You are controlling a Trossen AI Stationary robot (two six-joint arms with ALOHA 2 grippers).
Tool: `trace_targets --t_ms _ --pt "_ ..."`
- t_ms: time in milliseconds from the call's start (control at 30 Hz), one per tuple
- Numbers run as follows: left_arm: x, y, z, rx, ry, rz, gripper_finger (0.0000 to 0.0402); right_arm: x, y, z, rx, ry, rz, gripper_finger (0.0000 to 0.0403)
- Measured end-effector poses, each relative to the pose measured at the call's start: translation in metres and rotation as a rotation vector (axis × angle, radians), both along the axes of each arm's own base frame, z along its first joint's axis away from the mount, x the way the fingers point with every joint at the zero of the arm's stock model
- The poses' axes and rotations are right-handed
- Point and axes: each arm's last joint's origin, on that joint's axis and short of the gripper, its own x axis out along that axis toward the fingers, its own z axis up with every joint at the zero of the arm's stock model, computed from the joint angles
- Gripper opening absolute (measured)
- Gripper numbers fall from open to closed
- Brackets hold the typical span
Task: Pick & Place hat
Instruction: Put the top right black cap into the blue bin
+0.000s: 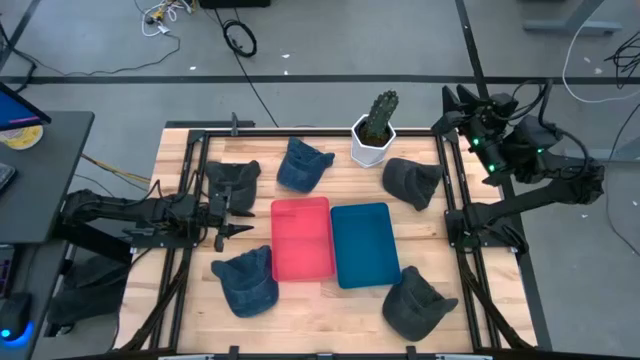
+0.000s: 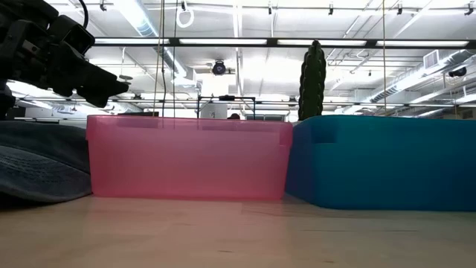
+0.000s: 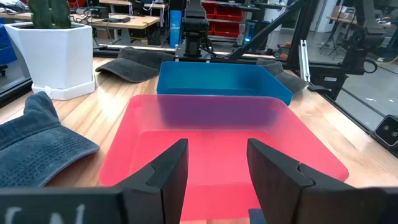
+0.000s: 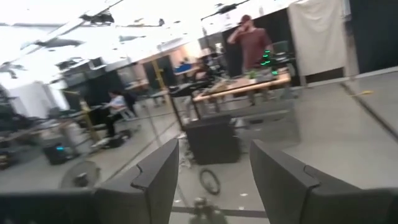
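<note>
Left hand (image 1: 228, 212) spread over wooden table (image 1: 350, 300) beside red bin (image 1: 301, 238); right hand (image 1: 455, 103) spread, facing workshop

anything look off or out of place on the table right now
Nothing stands out. Five hats lie loose around the red bin and blue bin, both empty and side by side. The cactus pot stands upright. The left gripper hovers with jaws open by the red bin; the right gripper is raised off the table's corner.
</note>
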Motion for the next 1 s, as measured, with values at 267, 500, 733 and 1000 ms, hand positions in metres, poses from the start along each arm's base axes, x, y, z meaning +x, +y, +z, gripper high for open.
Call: trace_targets --t_ms 267,500,733,1000 --pt "0.000 0.000 0.000 0.000 0.000 -0.001 0.0170 -0.013 -0.018 0.009 0.069 0.034 0.038 0.0204" --pt "0.000 0.000 0.000 0.000 0.000 0.000 0.0170 -0.016 -0.042 0.008 0.266 0.106 0.093 0.0204" --pt "0.000 0.000 0.000 0.000 0.000 -0.001 0.0170 -0.012 -0.058 -0.011 0.599 0.205 0.081 0.0204" --pt "0.000 0.000 0.000 0.000 0.000 0.000 0.0170 0.007 -0.073 -0.055 0.922 0.373 0.006 0.0204"
